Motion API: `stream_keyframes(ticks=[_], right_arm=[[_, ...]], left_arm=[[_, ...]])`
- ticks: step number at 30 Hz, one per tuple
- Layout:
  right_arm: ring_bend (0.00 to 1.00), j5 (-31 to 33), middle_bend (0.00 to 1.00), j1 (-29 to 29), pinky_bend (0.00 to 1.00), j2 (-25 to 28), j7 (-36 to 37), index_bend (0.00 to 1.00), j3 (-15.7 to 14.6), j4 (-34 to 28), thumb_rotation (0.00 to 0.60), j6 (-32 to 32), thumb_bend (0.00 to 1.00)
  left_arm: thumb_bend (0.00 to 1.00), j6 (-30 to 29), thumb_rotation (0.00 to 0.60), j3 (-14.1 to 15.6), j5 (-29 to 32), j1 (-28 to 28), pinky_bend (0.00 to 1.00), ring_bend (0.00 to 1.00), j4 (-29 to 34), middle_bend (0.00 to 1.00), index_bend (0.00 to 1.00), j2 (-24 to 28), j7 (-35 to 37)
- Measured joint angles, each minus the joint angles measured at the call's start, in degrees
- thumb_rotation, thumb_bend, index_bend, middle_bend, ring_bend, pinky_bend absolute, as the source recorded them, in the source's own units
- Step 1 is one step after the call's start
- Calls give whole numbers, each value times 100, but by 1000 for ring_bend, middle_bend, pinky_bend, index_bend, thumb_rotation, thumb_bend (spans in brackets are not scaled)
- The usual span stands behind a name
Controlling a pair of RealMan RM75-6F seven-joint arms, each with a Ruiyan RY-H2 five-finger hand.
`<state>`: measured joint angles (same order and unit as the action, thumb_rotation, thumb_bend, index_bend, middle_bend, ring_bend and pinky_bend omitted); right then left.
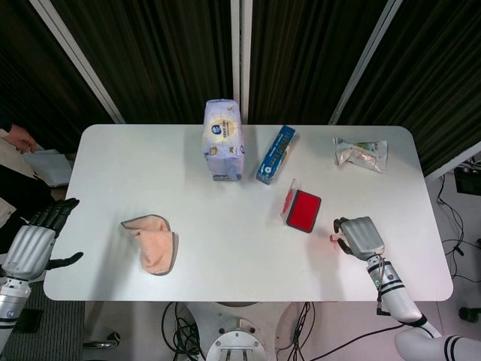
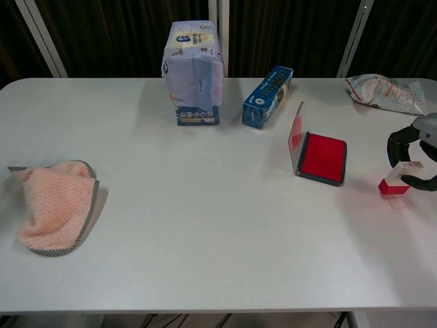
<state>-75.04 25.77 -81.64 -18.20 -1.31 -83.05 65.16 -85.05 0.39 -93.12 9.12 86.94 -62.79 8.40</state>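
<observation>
Chest view is giving us the action at the right edge of the frame: our right hand (image 2: pixel 416 154) is pinching a small stamp (image 2: pixel 395 182) with a red base, fingers curling around it, and it is sitting low over the white table (image 2: pixel 205 225), right of the open red ink pad (image 2: pixel 321 158). We are judging this to be the stamping step, with the inked base about to go onto the table; whether it is touching yet, we cannot tell. The next move is calling for a straight, level press downward, then a clean lift. Head view is showing our right hand (image 1: pixel 361 237) at lower right, near the pad (image 1: pixel 303 210). Our left hand (image 1: pixel 34 241) is hanging off the table at the far left, fingers spread and grasping nothing, nearest the pink cloth (image 1: pixel 152 242).
</observation>
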Motion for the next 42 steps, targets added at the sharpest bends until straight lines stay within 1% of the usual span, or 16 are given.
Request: stream_keyframes(ticks=[7, 13, 24, 27, 32, 39, 41, 42], right_arm=[[782, -16, 538, -16, 899, -81, -22, 594, 49, 110, 600, -123, 448], [782, -38, 471, -16, 899, -68, -66, 532, 60, 103, 600, -225, 417], [781, -91, 427, -31, 899, -11, -127, 483, 85, 28, 600, -323, 398], [781, -102, 394, -35, 900, 12, -126, 451, 84, 9, 600, -352, 393], [780, -90, 340, -28, 899, 75, -148, 352, 66, -37, 600, -461, 381], [780, -138, 321, -48, 899, 136, -161, 339, 61, -98, 600, -463, 378], [780, -143, 304, -52, 899, 165, -174, 294, 52, -128, 600, -474, 372], [780, -147, 293, -56, 899, 191, -181, 255, 44, -153, 600, -484, 367]], left_arm=[[24, -5, 597, -4, 6, -1, 184, 78, -13, 92, 43, 12, 21], [24, 2, 597, -6, 9, 5, 184, 78, -37, 91, 43, 10, 53], [24, -14, 598, -8, 10, 2, 184, 78, -33, 92, 44, 26, 66], [25, -15, 598, -8, 13, -1, 184, 78, -31, 92, 44, 30, 66], [24, -17, 596, -7, 12, -2, 184, 78, -33, 92, 44, 26, 68], [24, -48, 596, -11, 0, -10, 184, 78, -11, 92, 44, 48, 53], [24, -51, 597, -11, 1, -13, 184, 78, -7, 92, 44, 51, 51], [24, -51, 598, -10, 0, -14, 184, 78, -6, 92, 44, 51, 52]])
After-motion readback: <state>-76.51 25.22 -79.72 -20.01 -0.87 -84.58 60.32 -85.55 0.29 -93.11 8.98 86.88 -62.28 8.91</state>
